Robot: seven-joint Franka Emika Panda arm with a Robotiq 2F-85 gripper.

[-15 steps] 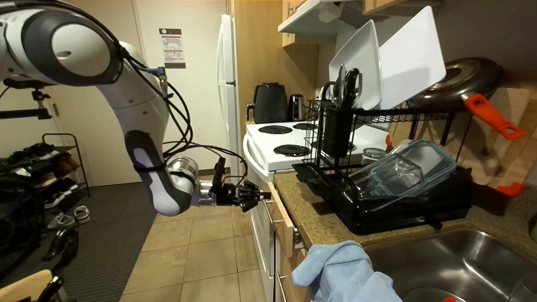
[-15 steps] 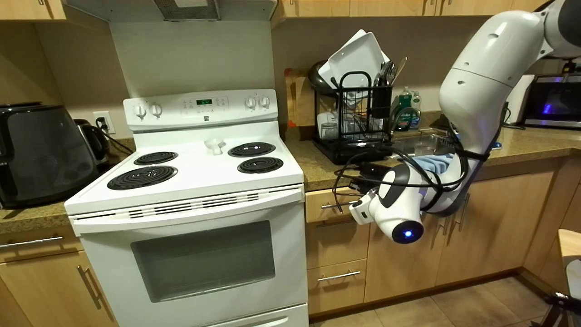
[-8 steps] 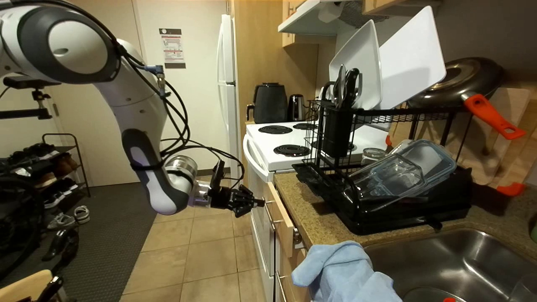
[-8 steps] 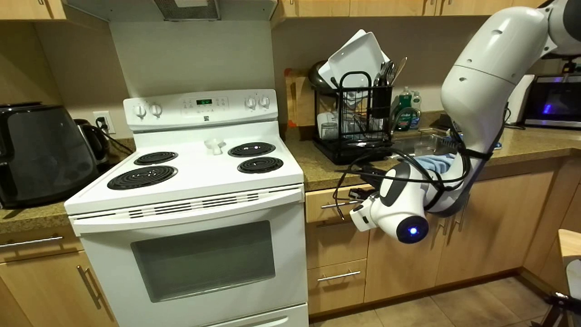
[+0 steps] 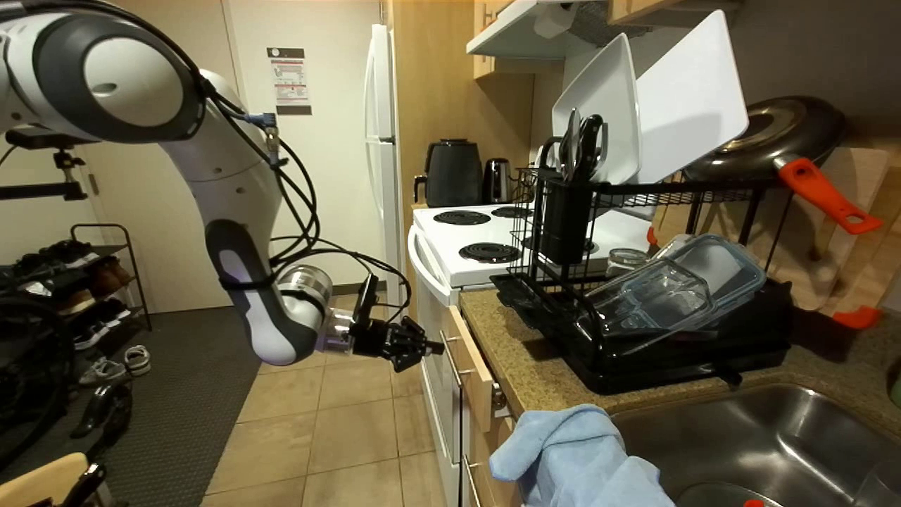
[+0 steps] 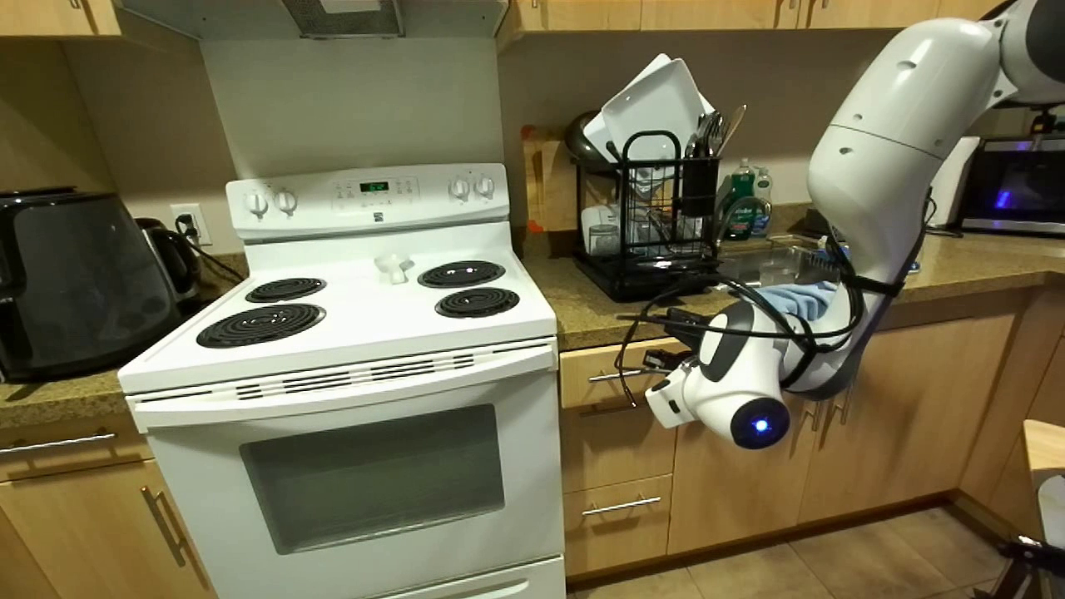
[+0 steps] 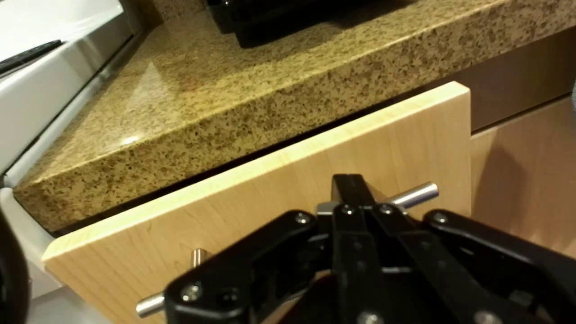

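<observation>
I have the gripper with its 2 fingers together on nothing, right at the handle of a drawer that juts toward it, apparently being partly slid out, while beyond and above, a dish rack presumably keeps washed things draining.

Is a pale, fine-grained wooden drawer, topmost in its stack, just below the edge of the speckled countertop and beside the white stove. Stands partly open, upright at the front, with a metal slide exposed at the side. Carries a straight, round, silvery bar handle horizontally across the face on short posts, partly hidden in the wrist view.
</observation>
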